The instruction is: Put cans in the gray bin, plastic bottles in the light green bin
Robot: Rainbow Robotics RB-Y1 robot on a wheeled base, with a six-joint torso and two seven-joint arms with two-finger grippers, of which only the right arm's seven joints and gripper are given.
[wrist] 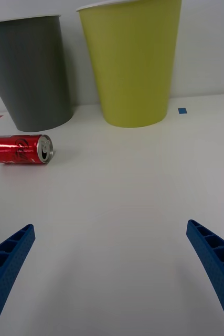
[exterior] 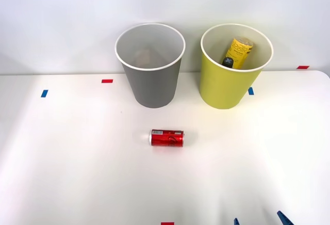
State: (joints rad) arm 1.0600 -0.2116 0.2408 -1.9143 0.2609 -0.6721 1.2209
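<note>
A small red soda can (exterior: 166,138) lay on its side on the white bench (exterior: 77,173). Its long axis ran across the front view, left to right, with silver ends at both sides and black lettering along the red wall. In the wrist view the can's (wrist: 21,149) pull-tab end faced toward the end effector's side of the scene, and the can sat ahead of the end effector and off toward its left finger, well apart from it.

The right end effector (wrist: 112,273) was held low over the bench, level and pointing forward at the bins. Its two blue ribbed fingers (wrist: 7,262) were spread wide, holding nothing, with bare bench between them. In the front view the blue fingertips (exterior: 282,218) just showed at the near edge, to the right of the can.

Beyond the can stood two tall, tapered, cup-shaped bins with white rims and white insides. The gray bin (exterior: 150,80) stood ahead and left of the end effector, just behind the can. The light green bin (exterior: 227,85) stood almost straight ahead, beside the gray one but not touching it. Inside it a plastic bottle (exterior: 237,52) with a yellow label, black print and black cap leaned against the wall, cap downward.

Small red and blue tape marks (exterior: 107,81) dotted the smooth bench.
</note>
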